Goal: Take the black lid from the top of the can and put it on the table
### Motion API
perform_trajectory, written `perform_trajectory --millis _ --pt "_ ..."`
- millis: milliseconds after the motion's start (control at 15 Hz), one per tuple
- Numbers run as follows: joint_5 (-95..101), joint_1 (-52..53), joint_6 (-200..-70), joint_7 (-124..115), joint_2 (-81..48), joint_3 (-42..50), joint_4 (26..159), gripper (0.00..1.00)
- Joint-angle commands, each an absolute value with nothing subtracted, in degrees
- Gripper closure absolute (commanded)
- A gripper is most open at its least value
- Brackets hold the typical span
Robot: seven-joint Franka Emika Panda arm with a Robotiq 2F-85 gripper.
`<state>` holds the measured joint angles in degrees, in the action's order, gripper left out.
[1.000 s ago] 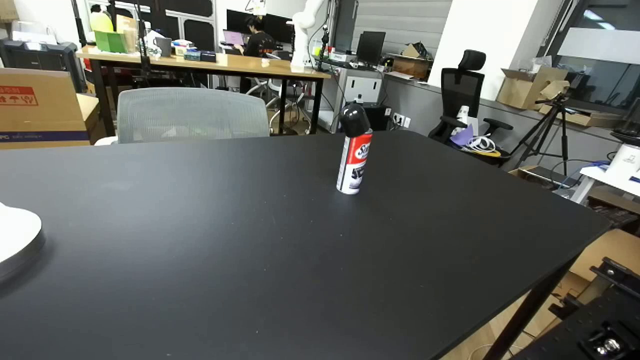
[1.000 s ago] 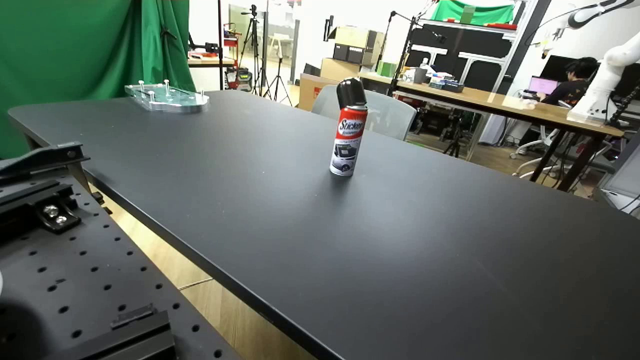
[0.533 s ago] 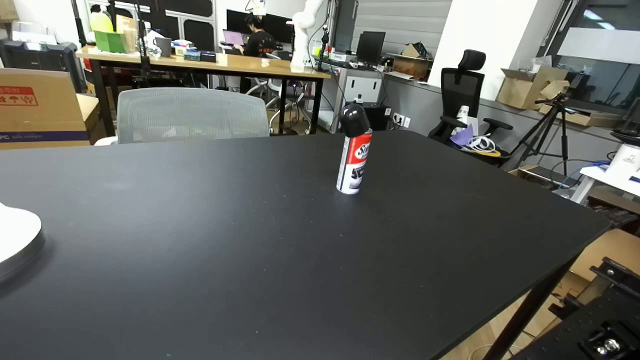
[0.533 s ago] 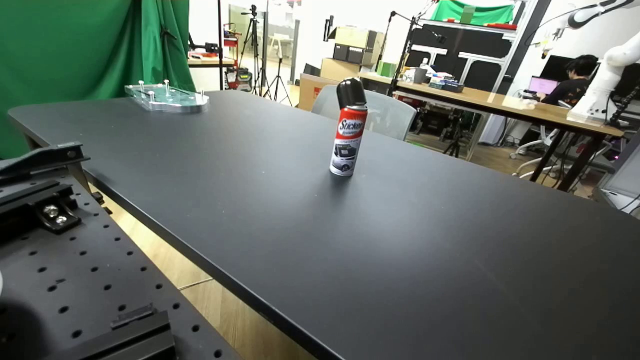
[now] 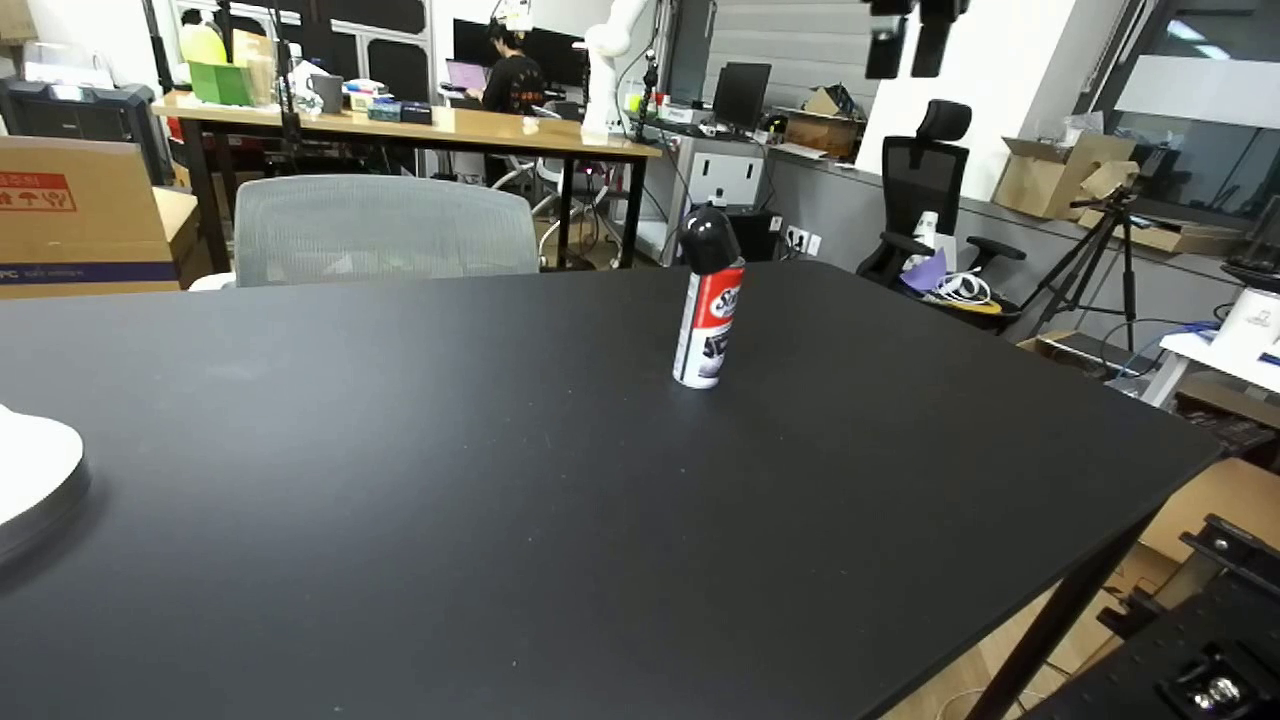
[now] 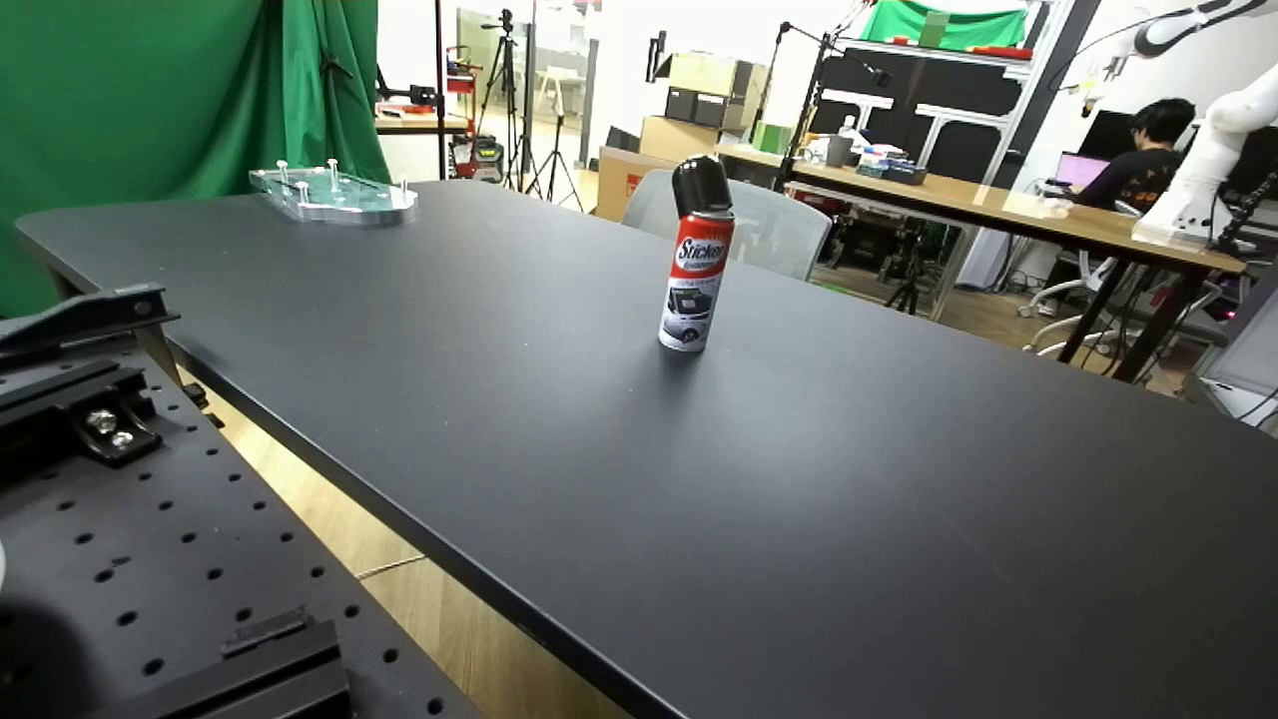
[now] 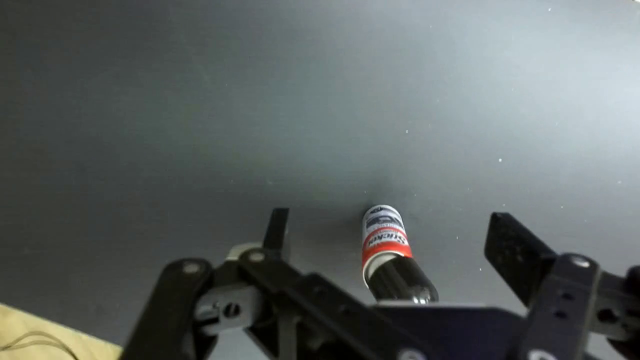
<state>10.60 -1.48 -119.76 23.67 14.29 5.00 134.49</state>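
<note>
The red and white can (image 5: 708,325) stands on the black table (image 5: 450,450), also seen in an exterior view (image 6: 697,285). The black lid (image 5: 709,240) sits tilted on the can's top, leaning to one side, and shows in an exterior view (image 6: 702,185). My gripper (image 5: 908,72) is high above the table at the top edge of an exterior view, apart from the can. In the wrist view the gripper (image 7: 390,214) is wide open and empty. The can (image 7: 385,235) and lid (image 7: 402,280) appear between its fingers there, well below; the lid's end is partly hidden by the gripper body.
A clear plate with metal posts (image 6: 334,205) lies at the table's far left end. A white rounded thing (image 5: 35,470) lies at the table's left in an exterior view. A grey chair (image 5: 385,230) stands behind the table. A perforated black platform (image 6: 230,539) adjoins the near side.
My gripper has come into view at the top right of an exterior view; before, it was out of view. The can and lid have not moved. A person far behind has shifted.
</note>
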Motion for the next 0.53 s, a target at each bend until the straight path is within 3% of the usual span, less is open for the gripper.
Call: perform_trajectory --millis 0,133,467 --pt "12.2 0.0 -134.0 21.2 11.5 2.9 137.8 0.00" --pt "12.2 0.2 -142.1 20.3 8.2 2.0 138.7 0.00" --pt "11.1 0.0 -143.1 21.6 5.9 1.7 138.5 0.00"
